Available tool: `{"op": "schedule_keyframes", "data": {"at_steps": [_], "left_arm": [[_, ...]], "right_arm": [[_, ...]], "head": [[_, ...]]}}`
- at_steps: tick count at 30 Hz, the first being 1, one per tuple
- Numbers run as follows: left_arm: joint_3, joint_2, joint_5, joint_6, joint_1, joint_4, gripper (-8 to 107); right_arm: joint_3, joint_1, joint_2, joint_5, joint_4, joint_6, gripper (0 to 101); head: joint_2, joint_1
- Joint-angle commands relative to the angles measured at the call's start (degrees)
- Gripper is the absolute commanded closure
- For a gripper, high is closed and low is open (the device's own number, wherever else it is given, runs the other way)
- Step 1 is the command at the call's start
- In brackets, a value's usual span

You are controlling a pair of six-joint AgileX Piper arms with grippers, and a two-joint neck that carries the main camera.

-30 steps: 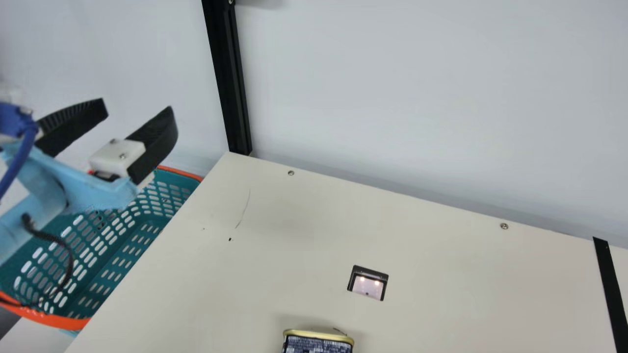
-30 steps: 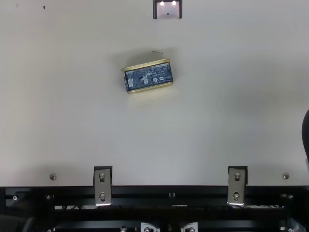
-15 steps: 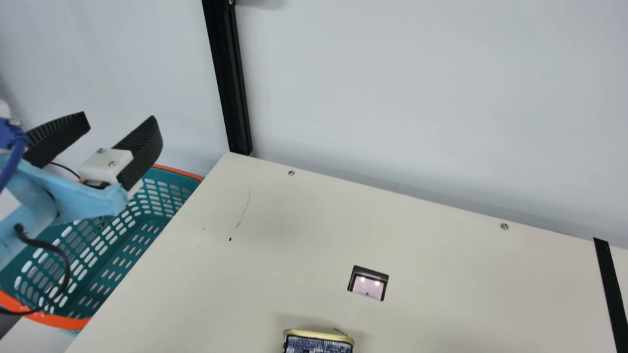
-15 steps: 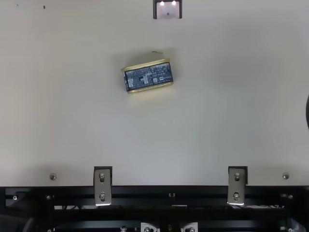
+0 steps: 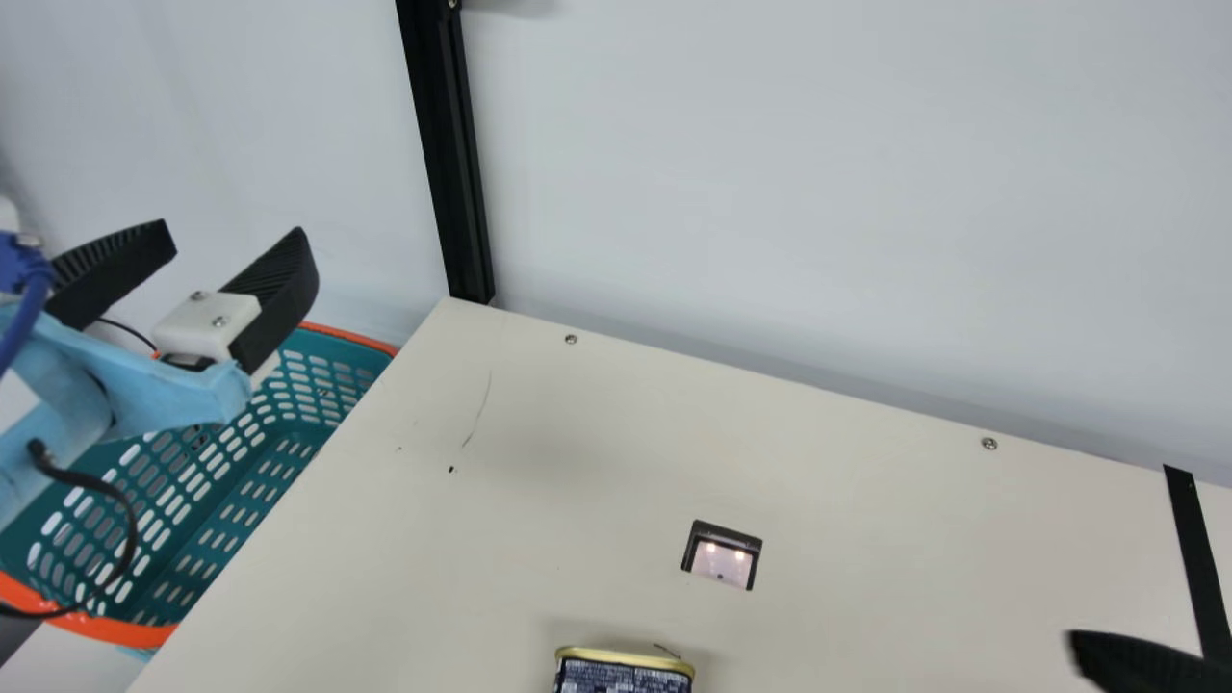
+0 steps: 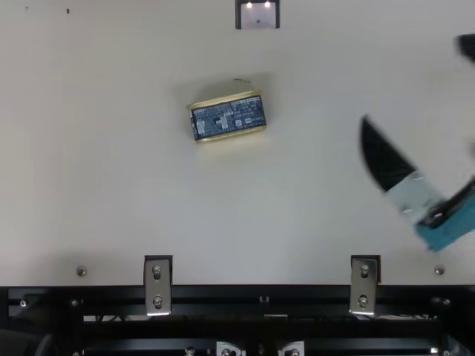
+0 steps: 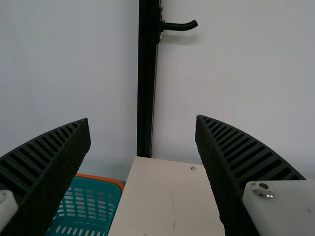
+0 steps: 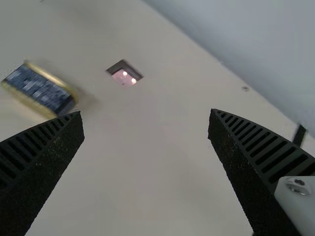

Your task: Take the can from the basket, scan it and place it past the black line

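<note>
Right gripper (image 6: pixel 412 80), open and empty, has come in from the black line's (image 5: pixel 1198 568) side in the main view and, in the top view, over the table (image 6: pixel 297 193) towards the can (image 6: pixel 228 117), lying between scanner (image 6: pixel 257 16) and near edge, so grasping for scanning looks next.

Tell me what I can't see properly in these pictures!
Can: main view, lower part cut off by the bottom edge.
Can's print: right wrist view, too blurred.
Basket: main view, partly behind the left gripper.
Right gripper: top view, cut off by the right edge.
</note>
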Motion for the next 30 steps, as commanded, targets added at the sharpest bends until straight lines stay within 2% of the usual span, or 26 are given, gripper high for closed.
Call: {"op": "schedule_keyframes", "data": {"at_steps": [1, 9, 16, 19, 22, 23, 25, 30], "left_arm": [[0.0, 0.0, 0.0, 0.0, 0.0, 0.0, 9], [0.0, 0.0, 0.0, 0.0, 0.0, 0.0, 9], [0.0, 0.0, 0.0, 0.0, 0.0, 0.0, 9], [0.0, 0.0, 0.0, 0.0, 0.0, 0.0, 9], [0.0, 0.0, 0.0, 0.0, 0.0, 0.0, 9], [0.0, 0.0, 0.0, 0.0, 0.0, 0.0, 9], [0.0, 0.0, 0.0, 0.0, 0.0, 0.0, 9], [0.0, 0.0, 0.0, 0.0, 0.0, 0.0, 9]], "right_arm": [[-1.8, 0.4, 3.4, 3.9, 5.1, -10.5, 0], [-7.9, -5.1, 11.4, 14.2, 15.9, -32.5, 0], [-12.4, -9.4, 17.4, 22.1, 17.1, -45.3, 0], [-13.1, -9.5, 18.9, 23.2, 16.7, -48.3, 0], [-12.8, -9.1, 19.7, 22.7, 16.6, -50.5, 0], [-13.1, -9.2, 19.7, 23.1, 16.4, -48.0, 0], [-12.9, -9.2, 19.8, 22.8, 16.4, -50.1, 0], [-12.9, -9.2, 19.8, 22.7, 16.4, -50.5, 0]], "head": [[-0.3, -1.8], [-0.3, -1.8], [-0.3, -1.8], [-0.3, -1.8], [-0.3, -1.8], [-0.3, -1.8], [-0.3, -1.8], [-0.3, -1.8]]}}
